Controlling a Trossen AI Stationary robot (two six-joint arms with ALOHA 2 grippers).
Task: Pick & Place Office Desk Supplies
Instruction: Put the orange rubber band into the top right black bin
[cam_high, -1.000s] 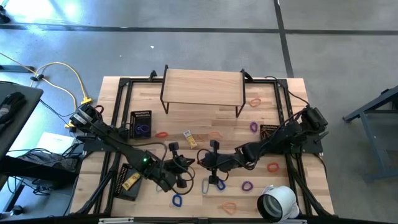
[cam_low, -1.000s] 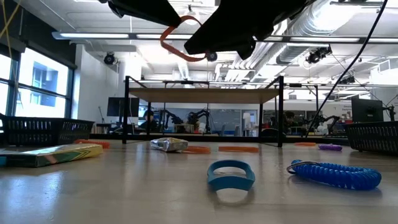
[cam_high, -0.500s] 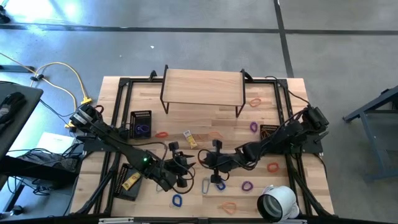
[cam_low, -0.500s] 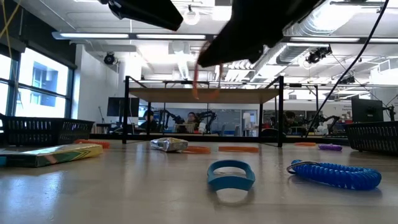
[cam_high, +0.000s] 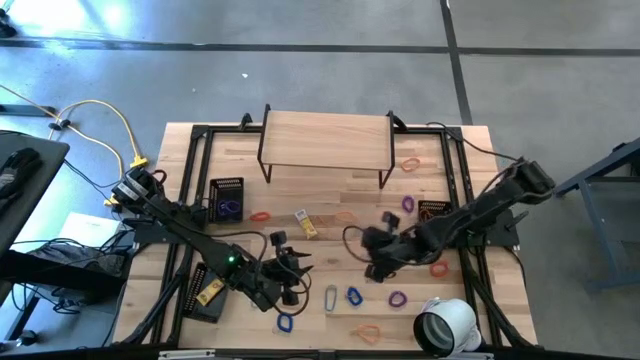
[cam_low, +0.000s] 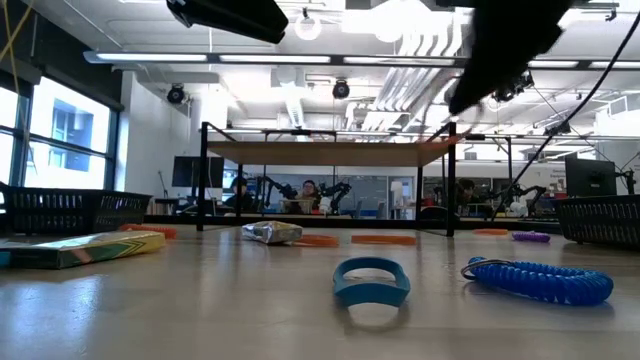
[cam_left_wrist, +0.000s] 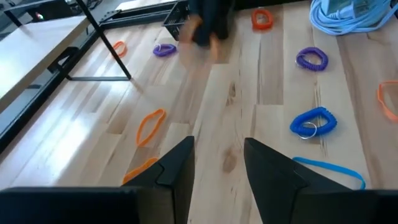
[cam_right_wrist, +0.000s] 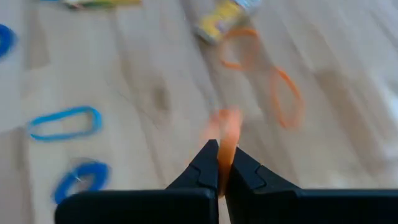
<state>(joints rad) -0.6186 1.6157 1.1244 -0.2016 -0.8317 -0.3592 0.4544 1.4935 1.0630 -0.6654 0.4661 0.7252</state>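
Right gripper (cam_right_wrist: 219, 163) pressed together on a thin orange-red band (cam_right_wrist: 225, 134), held above the middle of the table (cam_high: 330, 205), right of centre in the high view (cam_high: 378, 262). Band pinched at its lower end between the dark fingers, rising from them as a narrow, flat orange strip (blurred, so the full loop shape not clear). Below it, on the wood, two more orange bands (cam_right_wrist: 286, 96) lying flat as thin open ovals, near a small yellow-and-white packet (cam_right_wrist: 219, 20). Also a flat blue loop (cam_right_wrist: 65, 121) and a coiled blue loop (cam_right_wrist: 79, 180), well apart from the held band.

Left gripper (cam_left_wrist: 217, 165) with fingers apart and nothing between them, hovering over the near-left part of the table (cam_high: 290, 272). Ahead of it in the left wrist view: coiled blue loop (cam_left_wrist: 313, 122), purple coiled loop (cam_left_wrist: 311, 59), thin orange band (cam_left_wrist: 149, 126) lying as a long oval.

In the low view, a blue band (cam_low: 371, 280) standing on the tabletop, beside a blue coil (cam_low: 545, 281).
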